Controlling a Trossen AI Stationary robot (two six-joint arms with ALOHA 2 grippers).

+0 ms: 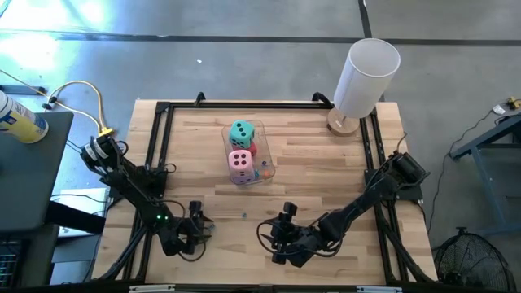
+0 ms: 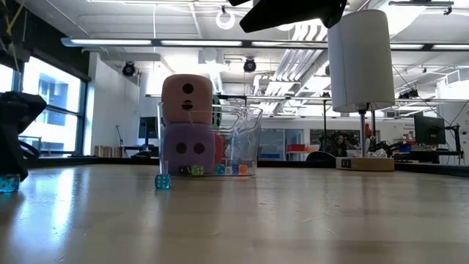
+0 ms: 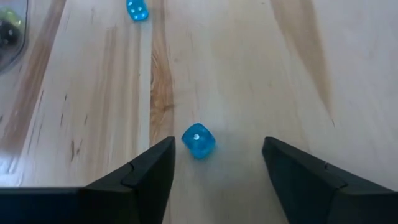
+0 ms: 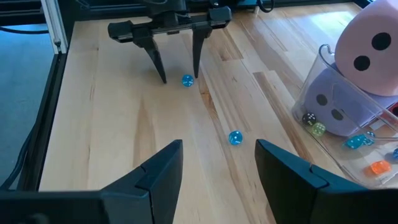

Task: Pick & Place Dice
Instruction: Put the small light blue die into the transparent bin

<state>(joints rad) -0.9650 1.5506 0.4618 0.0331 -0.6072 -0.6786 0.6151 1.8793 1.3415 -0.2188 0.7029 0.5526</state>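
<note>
A clear plastic container (image 1: 262,155) is seen near the middle of the wooden table (image 1: 326,171), somewhat toward the far edge. Inside it, the large foam dice are stacked: the teal-green die (image 1: 242,133) lies toward the far edge, the pink die (image 1: 240,165) toward the near edge, and a bit of the red die (image 1: 253,150) shows between them. In the low view, the pink die is seen resting on top of the purple die (image 2: 188,149). Several tiny coloured dice are gathered at the container's bottom (image 4: 367,152).

The left gripper (image 3: 216,163) is lowered to the table close to the near edge, toward the left corner. Its fingers are parted, and 1 small blue die (image 3: 199,140) lies between them, untouched by either finger. A 2nd small blue die (image 3: 137,9) lies on the bare wood between that gripper and the container.

The right gripper (image 4: 217,163) is held near the near edge, around its middle, with its fingers spread apart and nothing between them. A white cylindrical lamp (image 1: 365,80) stands at the far right corner.
</note>
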